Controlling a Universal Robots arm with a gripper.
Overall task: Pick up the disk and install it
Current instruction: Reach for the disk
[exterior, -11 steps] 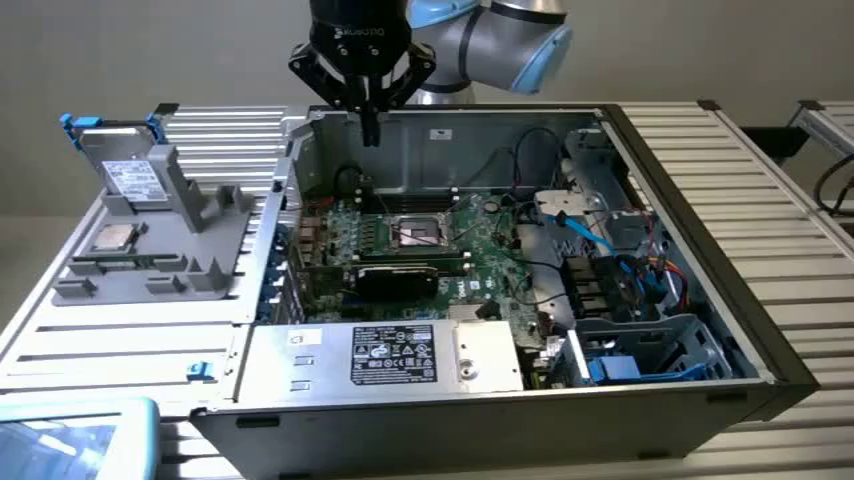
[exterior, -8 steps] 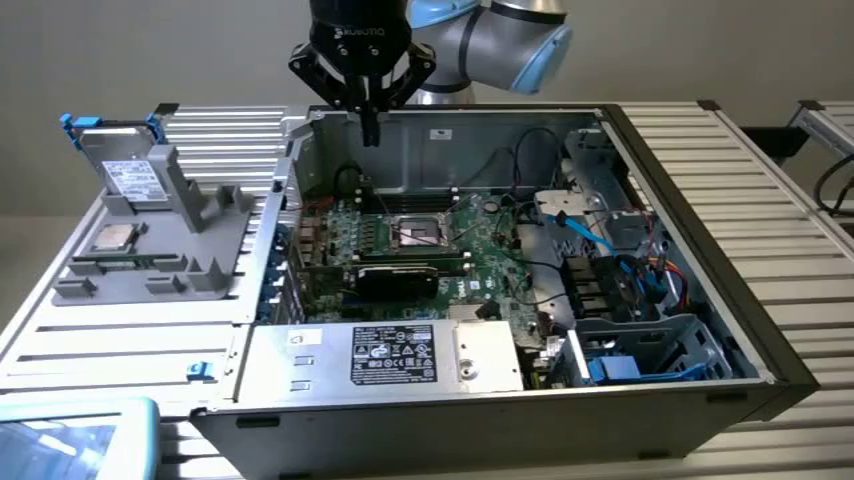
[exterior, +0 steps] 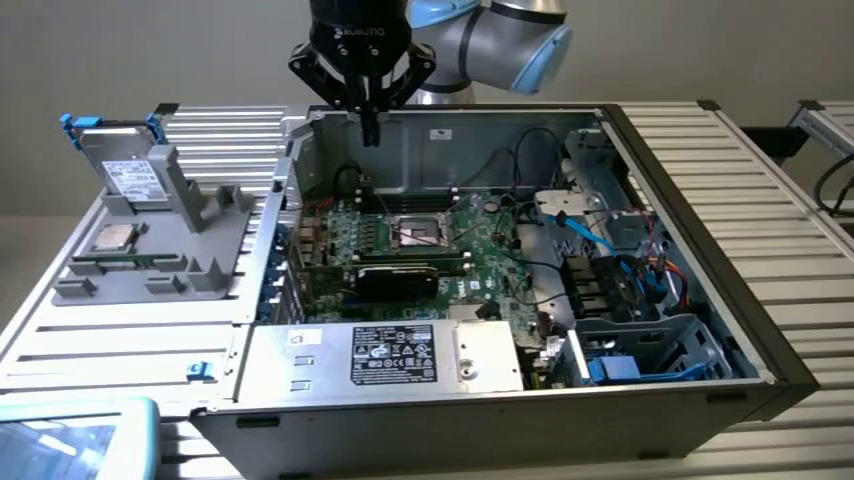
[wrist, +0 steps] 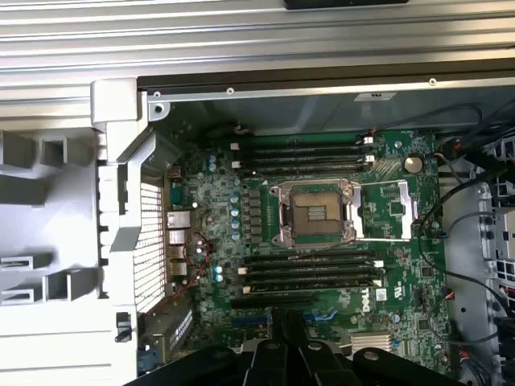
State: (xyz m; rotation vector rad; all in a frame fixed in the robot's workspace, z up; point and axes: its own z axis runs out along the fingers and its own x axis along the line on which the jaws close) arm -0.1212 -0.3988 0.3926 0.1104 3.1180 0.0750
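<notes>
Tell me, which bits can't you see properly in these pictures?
Exterior view: the grey holder covers part of the disk, and its label print is too small to read.
Exterior view: the arm is cut off by the top edge.
Exterior view: words on the black label of the silver box are too small.
Wrist view: print on the green board is too small to read.

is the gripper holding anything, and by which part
Nothing is held. The gripper hangs shut and empty over the open computer case; the disk stands in the grey holder at the exterior view's left.
</notes>
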